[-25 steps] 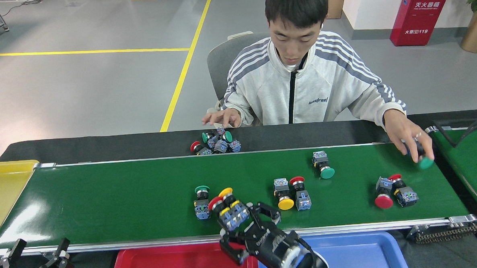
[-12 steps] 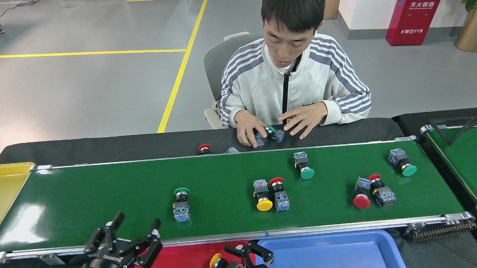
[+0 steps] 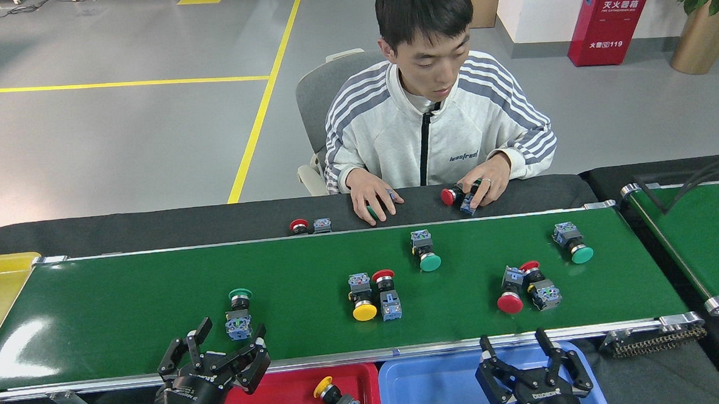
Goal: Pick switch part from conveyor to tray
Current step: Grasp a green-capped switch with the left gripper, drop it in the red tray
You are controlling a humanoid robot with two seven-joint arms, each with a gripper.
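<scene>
Green-capped switch part [image 3: 238, 310] beside left fingers [image 3: 199, 334]

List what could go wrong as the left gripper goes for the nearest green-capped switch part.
The open left gripper sits close to the green-capped switch part on the dark-green conveyor belt; a finger may knock it over before closing. The red plastic tray already holds a yellow-capped switch part, so a drop might strike it.

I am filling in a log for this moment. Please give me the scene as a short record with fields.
belt: long dark-green conveyor, seven switch parts on it
nearest part: green-capped switch, just beyond the left gripper
left gripper: open, empty
right gripper: open, empty, over the blue plastic tray
red plastic tray: holds yellow-capped switch
person's hands: on black ledge
</scene>
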